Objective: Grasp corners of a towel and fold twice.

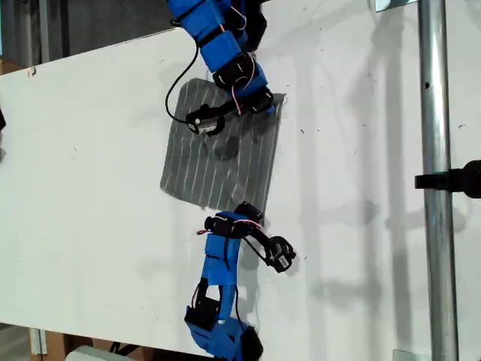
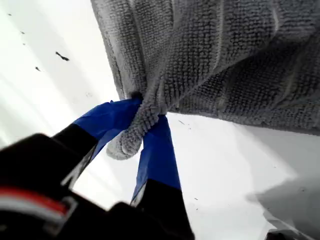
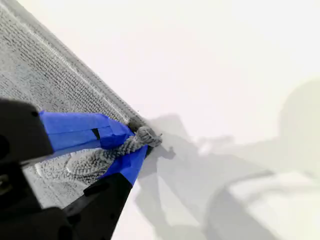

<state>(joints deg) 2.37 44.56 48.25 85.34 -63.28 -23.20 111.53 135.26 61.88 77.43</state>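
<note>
Exterior view: grey striped towel (image 1: pixel 218 162) spread on the white counter (image 1: pixel 90 150), middle of the scene, metal pole (image 1: pixel 436 150) well apart at the right. Far arm (image 1: pixel 218 37) reaching down over the towel's far right corner, near arm (image 1: pixel 222 263) reaching to its near right corner; no telling from here which arm is first and which second. First wrist view: my first pincer (image 2: pixel 143 111) pressed together on a bunched corner (image 2: pixel 125 142) of the towel (image 2: pixel 225 60), cloth raised off the counter and draping from the pinch, a nub of fabric poking out past the blue tips. Second wrist view: my second pincer (image 3: pixel 137 135) pinching another corner (image 3: pixel 147 136) right at the hem, only a small tuft caught, the rest of the towel (image 3: pixel 40 85) lying low on the counter. Likely risks: the shallow bite at the second pincer slipping free once the cloth is pulled; uneven lift between the two arms skewing the fold so the edges miss each other; dragging instead of lifting, sliding the whole towel leftward and wrinkling it.
</note>
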